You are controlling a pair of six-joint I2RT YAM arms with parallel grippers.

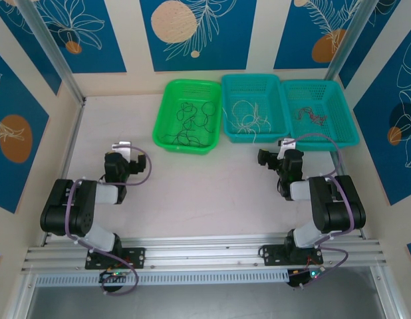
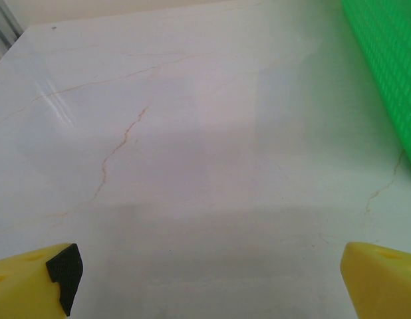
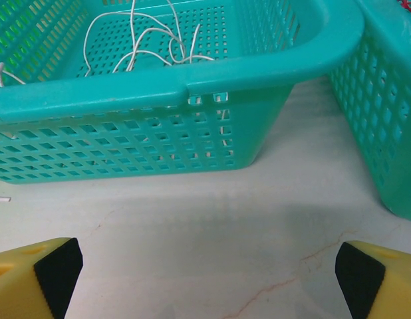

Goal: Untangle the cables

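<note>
Black cables (image 1: 190, 123): thin curly loops, heaped in green basket (image 1: 192, 83). White cables (image 1: 249, 118): loose tangle, middle teal basket (image 1: 251, 77). Red cables (image 1: 310, 116): small cluster, right teal basket (image 1: 310, 83).

Three baskets stand in a row: one green basket (image 1: 185, 82) and two teal ones, the middle teal basket (image 1: 252, 77) just right of it and the far teal basket (image 1: 310, 82) beyond that. There are three tangles, one per basket: black cables (image 1: 191, 119) in the green basket, white cables (image 1: 249, 116) and red cables (image 1: 310, 116) to its right. The strands are too fine to count. Two robot arms, the left arm (image 1: 79, 206) and the right arm (image 1: 332, 203), sit on the near side of the green basket.
</note>
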